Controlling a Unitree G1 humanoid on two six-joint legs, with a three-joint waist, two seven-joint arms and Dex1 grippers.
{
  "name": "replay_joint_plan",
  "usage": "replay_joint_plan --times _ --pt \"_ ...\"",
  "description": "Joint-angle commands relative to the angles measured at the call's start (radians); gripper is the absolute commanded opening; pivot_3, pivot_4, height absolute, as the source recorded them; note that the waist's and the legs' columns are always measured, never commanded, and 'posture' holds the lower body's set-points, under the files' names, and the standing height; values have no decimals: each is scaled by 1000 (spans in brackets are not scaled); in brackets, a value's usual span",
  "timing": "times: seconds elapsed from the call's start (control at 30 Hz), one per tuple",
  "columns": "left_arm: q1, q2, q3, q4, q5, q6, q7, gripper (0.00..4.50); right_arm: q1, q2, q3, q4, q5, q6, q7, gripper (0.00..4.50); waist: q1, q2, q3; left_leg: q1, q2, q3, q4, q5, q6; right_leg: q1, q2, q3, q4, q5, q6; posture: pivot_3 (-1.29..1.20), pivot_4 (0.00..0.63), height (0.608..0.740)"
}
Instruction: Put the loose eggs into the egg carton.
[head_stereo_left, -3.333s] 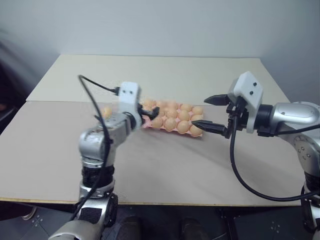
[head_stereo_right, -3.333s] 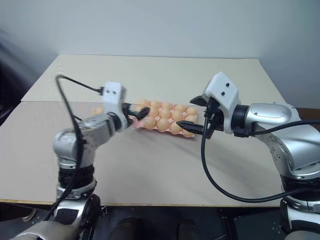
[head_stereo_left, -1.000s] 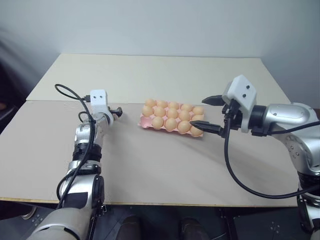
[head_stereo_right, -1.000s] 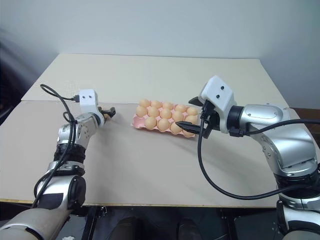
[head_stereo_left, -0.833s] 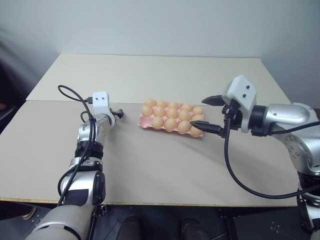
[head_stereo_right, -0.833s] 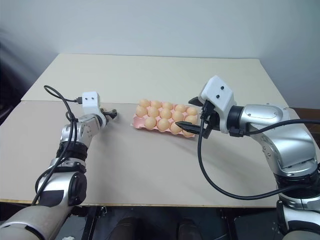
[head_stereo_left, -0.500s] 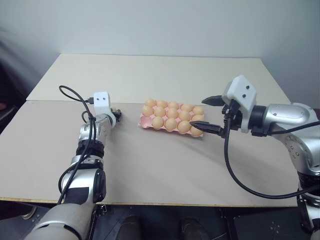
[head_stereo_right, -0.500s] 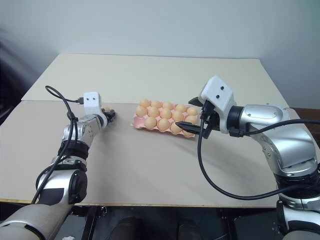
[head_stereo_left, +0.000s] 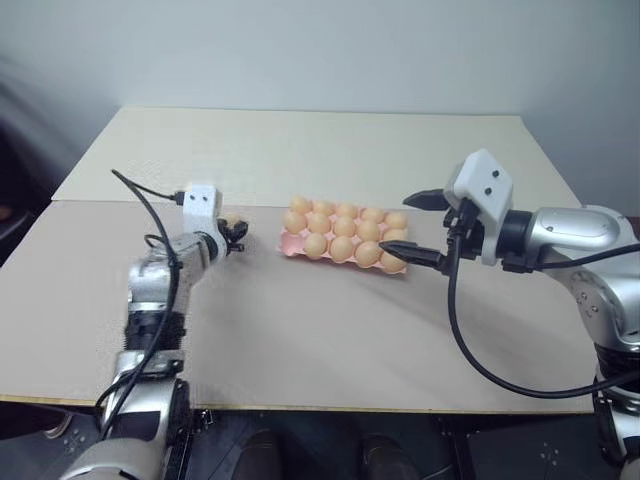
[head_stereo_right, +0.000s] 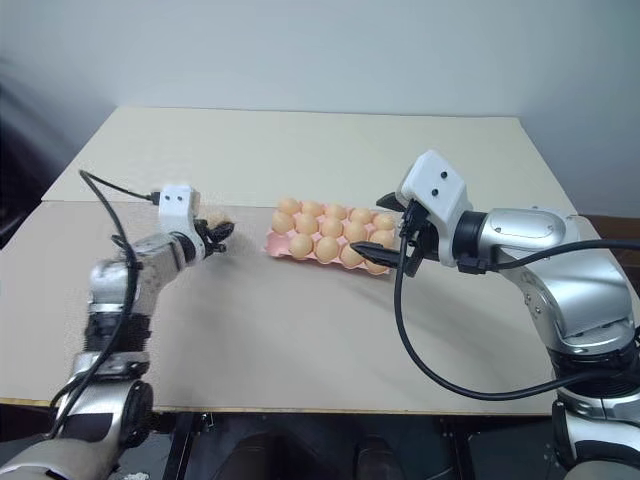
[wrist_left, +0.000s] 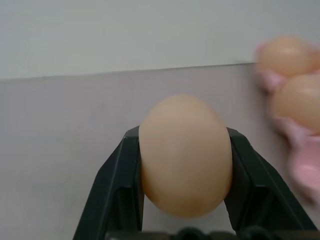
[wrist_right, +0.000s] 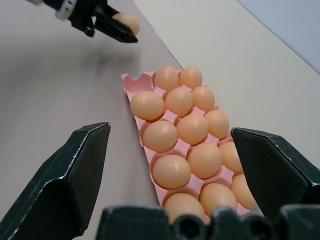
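The egg carton (head_stereo_left: 343, 236) sits on the tan table (head_stereo_left: 300, 320), its pink cups filled with eggs except the corner cup (wrist_right: 131, 80) nearest the left gripper. The left gripper (head_stereo_left: 234, 236) is low just beside that end of the carton, clamped on one loose egg (wrist_left: 185, 155). At the carton's opposite end the right gripper (head_stereo_left: 410, 228) hangs with fingers spread wide, holding nothing
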Motion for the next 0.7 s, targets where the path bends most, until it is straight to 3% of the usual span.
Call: replay_joint_plan --times 0.03,0.7 --pt "11 33 -24 -147 -83 105 -84 1721 17 0 -42 -40 11 1 -22 4500 1 0 0 1 0 0 0 -1 1 1 0 0 -1 0 0 0 150 740" --pt "-42 -42 -126 -49 -34 91 -76 1696 72 -13 -87 -100 38 33 -81 4500 -1 0 0 1 0 -1 0 -4 7 2 0 0 -2 0 0 0 150 740"
